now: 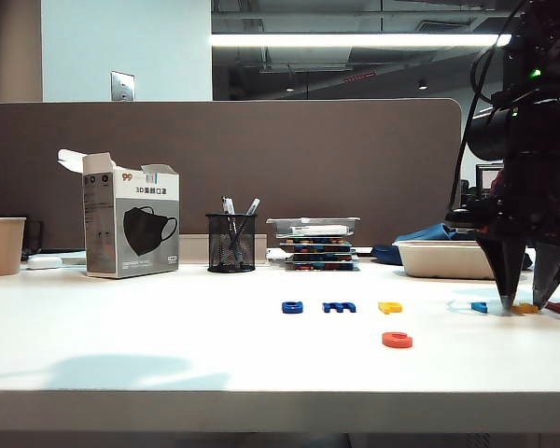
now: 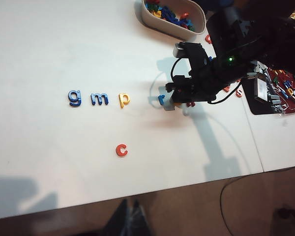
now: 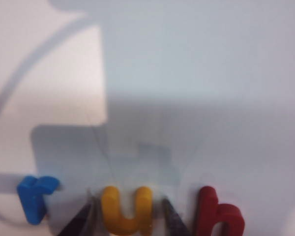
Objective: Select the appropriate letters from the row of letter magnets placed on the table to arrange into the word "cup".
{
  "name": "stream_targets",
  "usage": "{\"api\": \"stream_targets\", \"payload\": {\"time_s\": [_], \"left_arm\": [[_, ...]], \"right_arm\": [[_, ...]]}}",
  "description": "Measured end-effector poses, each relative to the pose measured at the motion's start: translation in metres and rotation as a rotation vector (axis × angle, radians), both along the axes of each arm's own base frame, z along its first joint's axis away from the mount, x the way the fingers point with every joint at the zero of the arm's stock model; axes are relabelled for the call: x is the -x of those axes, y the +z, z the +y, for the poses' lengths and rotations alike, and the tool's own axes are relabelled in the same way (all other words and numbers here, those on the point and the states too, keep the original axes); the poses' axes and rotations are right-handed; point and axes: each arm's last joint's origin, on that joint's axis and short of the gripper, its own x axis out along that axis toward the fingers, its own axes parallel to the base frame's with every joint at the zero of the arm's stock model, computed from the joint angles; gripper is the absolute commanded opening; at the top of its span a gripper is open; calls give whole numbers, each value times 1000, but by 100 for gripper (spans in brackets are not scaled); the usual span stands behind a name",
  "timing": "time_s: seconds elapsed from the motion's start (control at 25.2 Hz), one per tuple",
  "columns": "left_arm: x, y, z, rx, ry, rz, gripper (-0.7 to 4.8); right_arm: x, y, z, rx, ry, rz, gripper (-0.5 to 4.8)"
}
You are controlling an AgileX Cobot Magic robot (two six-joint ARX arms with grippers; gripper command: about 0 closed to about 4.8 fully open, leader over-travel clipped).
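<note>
On the white table (image 1: 168,355) a row holds a dark blue "g" (image 2: 74,98), a dark blue "m" (image 2: 99,99), a yellow "p" (image 2: 124,100) and a light-blue "r" (image 2: 161,100). The red "c" (image 2: 121,150) lies alone, nearer the front edge. My right gripper (image 3: 128,216) points down at the row's right end, its fingers closing around the yellow "u" (image 3: 127,209), which rests on the table. A red "h" (image 3: 217,214) lies beside it. My left gripper (image 2: 130,211) is shut and empty, off the table's front edge.
Along the back stand a paper cup (image 1: 2,245), a mask box (image 1: 131,229), a mesh pen cup (image 1: 231,243) and stacked trays (image 1: 315,245). A white tray (image 1: 443,259) of spare letters sits behind the right gripper. More letters lie on a dark tray (image 2: 280,91).
</note>
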Motion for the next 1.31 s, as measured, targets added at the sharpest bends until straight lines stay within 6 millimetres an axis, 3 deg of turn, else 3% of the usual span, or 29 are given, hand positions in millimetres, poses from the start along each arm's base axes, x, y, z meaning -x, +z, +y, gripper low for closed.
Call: {"api": "stream_targets", "payload": {"time_s": [0.08,1.31], "left_arm": [[0,0,0,0,0,0,-5],[0,0,0,0,0,0,-5]], "right_arm": [[0,0,0,0,0,0,144],[0,0,-1,11,-2,1,116]]}}
